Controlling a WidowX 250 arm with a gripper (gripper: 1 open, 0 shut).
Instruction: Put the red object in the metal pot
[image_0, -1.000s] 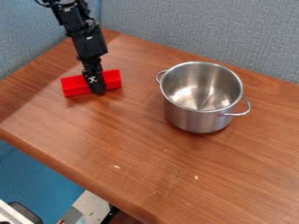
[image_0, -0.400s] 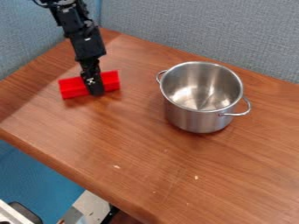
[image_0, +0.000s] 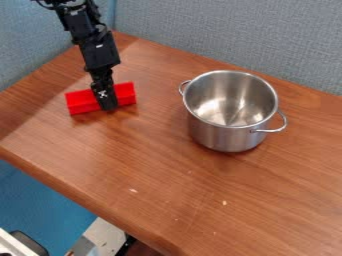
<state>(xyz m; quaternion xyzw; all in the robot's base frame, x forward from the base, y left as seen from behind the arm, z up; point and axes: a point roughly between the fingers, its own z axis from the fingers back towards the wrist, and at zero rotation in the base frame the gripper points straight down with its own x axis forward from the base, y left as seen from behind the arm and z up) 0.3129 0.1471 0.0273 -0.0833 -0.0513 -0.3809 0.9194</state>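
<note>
While our gripper (image_0: 103, 97) straddles the red block (image_0: 102, 98) on the tabletop (image_0: 160, 190), we are grasping. Jaws look closed on it. Next we must lift toward the metal pot (image_0: 233, 110).

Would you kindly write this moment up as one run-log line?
phase: grasping | gripper: down astride red object on table, grip unclear | metal pot: upright, empty, apart from block

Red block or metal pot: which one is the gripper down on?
The red block, lying at the table's left; the gripper straddles its middle. The pot stands apart, empty, to the right.
</note>
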